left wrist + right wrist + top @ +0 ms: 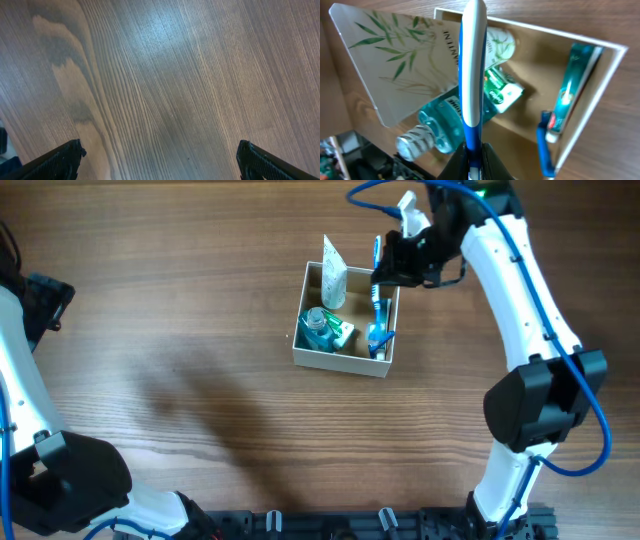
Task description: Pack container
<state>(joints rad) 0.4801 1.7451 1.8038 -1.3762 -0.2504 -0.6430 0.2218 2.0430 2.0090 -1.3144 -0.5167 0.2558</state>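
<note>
The container [335, 360], a small white-walled box with a tan inside, sits mid-table. In it lie a teal bottle [318, 325], a green-and-white small tube [343, 333] and a white bamboo-print sachet [334, 275] leaning on the back wall. My right gripper [388, 275] is shut on the handle of a blue-and-white toothbrush [379, 310], which points down along the box's right side. The right wrist view shows the jaws [474, 155] pinching that toothbrush [472, 75] above the bottle [437, 127], with the box rim [603, 87] at right. My left gripper [160, 160] is open over bare wood.
A teal toothpaste tube [572, 85] and a second blue brush [545, 145] stand against the box's right wall. The left arm [20, 350] stays at the table's far left edge. Dark fixtures run along the front edge [330, 525].
</note>
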